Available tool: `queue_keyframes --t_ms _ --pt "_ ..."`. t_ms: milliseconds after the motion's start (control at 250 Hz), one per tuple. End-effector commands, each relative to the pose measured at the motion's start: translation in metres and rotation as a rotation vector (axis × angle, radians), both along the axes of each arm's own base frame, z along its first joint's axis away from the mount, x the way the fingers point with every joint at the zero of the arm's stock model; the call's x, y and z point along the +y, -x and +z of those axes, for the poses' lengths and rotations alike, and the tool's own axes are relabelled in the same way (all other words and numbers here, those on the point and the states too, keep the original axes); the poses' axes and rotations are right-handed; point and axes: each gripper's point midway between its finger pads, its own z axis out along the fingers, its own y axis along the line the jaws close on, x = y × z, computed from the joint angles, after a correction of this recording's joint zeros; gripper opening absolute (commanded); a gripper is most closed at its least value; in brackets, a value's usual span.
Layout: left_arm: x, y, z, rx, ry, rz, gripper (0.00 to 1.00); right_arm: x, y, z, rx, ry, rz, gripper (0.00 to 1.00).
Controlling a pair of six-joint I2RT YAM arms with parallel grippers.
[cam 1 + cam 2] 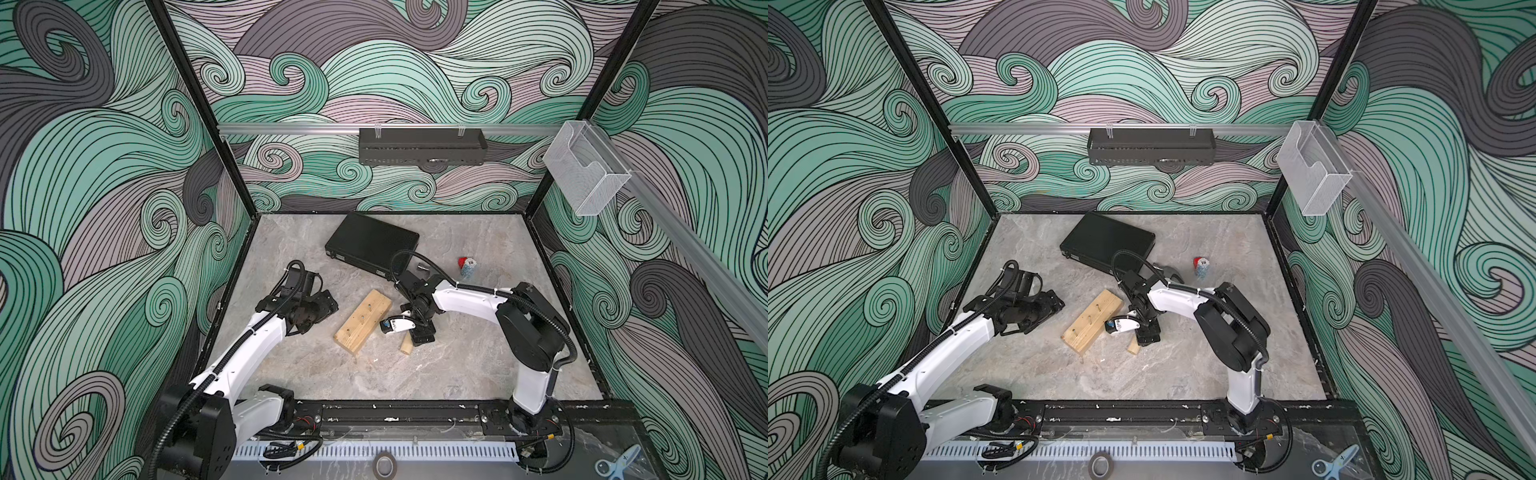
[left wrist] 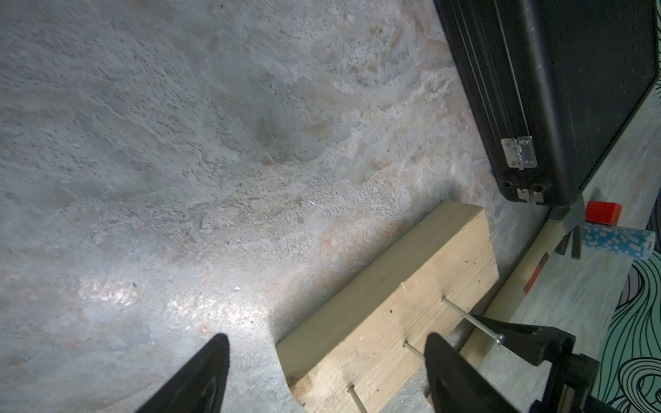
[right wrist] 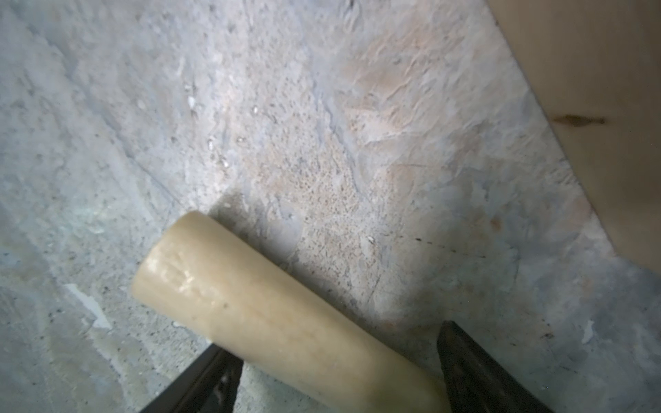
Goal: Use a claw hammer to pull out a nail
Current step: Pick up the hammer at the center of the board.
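Since the right gripper straddles the claw hammer with jaws spread and nothing pinched, closing this near the butt could let the smooth round handle roll or twist free. The claw hammer lies flat on the table just below centre frame in both top views, beside the wooden block. The left gripper is also spread, hovering at the block's edge without pressing on it, so prying might drag the block. Count: one hammer, one block, three nails, two grippers.
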Motion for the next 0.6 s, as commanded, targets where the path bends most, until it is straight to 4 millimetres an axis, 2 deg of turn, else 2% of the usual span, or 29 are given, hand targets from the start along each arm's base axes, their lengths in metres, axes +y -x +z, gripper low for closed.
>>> queue_keyframes --t_ms 0,280,599 --pt "0.0 -0.001 0.005 -0.013 -0.014 -0.012 0.84 -0.005 0.008 -0.011 0.052 0.055 -0.018 0.84" --pt "0.0 -0.001 0.007 -0.019 -0.012 -0.012 0.84 0.003 0.005 -0.011 0.075 0.037 -0.111 0.78" --pt "0.0 -0.001 0.01 -0.03 -0.013 -0.011 0.84 0.005 -0.001 -0.013 0.096 0.036 -0.257 0.66"
